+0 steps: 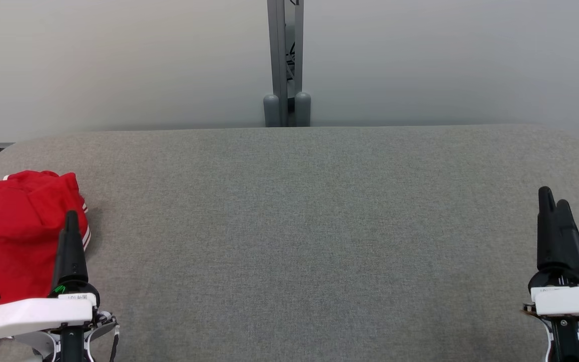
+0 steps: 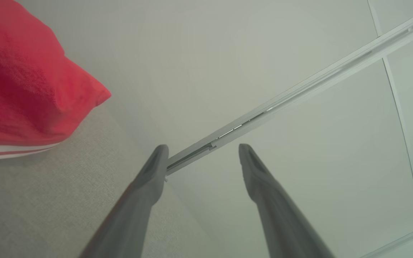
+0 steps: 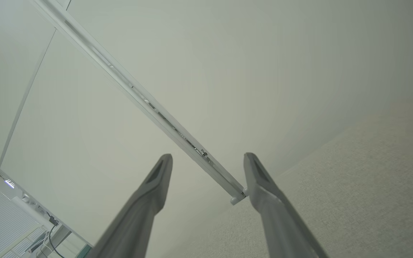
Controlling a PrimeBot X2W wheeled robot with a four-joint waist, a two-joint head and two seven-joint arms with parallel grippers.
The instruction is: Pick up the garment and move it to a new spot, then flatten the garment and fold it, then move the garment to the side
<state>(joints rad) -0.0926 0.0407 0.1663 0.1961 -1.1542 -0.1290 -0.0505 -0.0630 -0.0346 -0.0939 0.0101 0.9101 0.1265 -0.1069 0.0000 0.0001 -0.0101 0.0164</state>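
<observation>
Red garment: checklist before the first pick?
1. left gripper open, holding nothing: ok.
2. right gripper open, holding nothing: ok.
3. red garment close to the left gripper: ok, right beside it at the left end of the grey table.
4. red garment flat: not ok, bunched.
5. red garment wholly on the grey table: cannot tell, the head view's edge cuts it off.
</observation>
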